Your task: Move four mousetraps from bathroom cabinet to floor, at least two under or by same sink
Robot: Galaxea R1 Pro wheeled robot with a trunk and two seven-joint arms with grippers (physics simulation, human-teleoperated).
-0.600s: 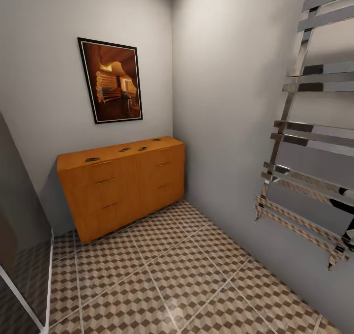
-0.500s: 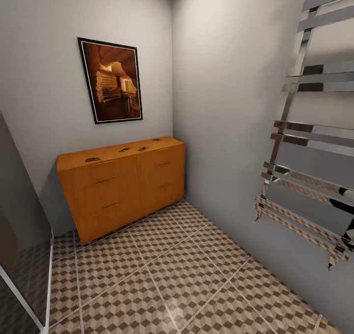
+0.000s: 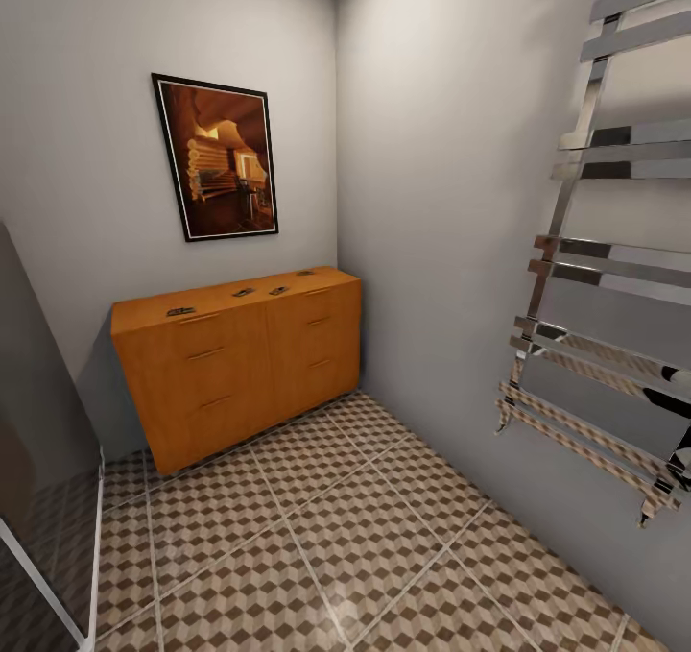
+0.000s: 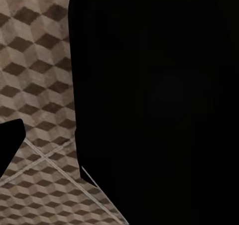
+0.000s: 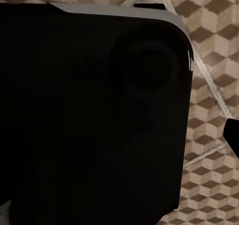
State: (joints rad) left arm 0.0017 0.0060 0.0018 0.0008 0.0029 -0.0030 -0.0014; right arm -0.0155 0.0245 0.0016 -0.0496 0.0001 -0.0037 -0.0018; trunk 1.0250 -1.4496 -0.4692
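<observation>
The orange-brown cabinet (image 3: pixel 240 369) stands against the far wall in the head view. On its top lie the mousetraps, small and dark at this distance: one at the left end (image 3: pixel 180 311), two near the middle (image 3: pixel 244 292) (image 3: pixel 279 290), and one at the right rear (image 3: pixel 306 272). The cube-patterned bathroom floor (image 3: pixel 326 527) stretches from the cabinet toward me. It also shows in the left wrist view (image 4: pixel 35 60) and in the right wrist view (image 5: pixel 214 85), beside the robot's dark body. A dark tip shows at the edge of each wrist view. The sink is out of view.
A framed picture (image 3: pixel 216 157) hangs above the cabinet. A chrome towel rail (image 3: pixel 605 277) juts from the right wall. A dark glass panel with a white frame (image 3: pixel 38 498) stands at the near left. The grey walls meet in a corner right of the cabinet.
</observation>
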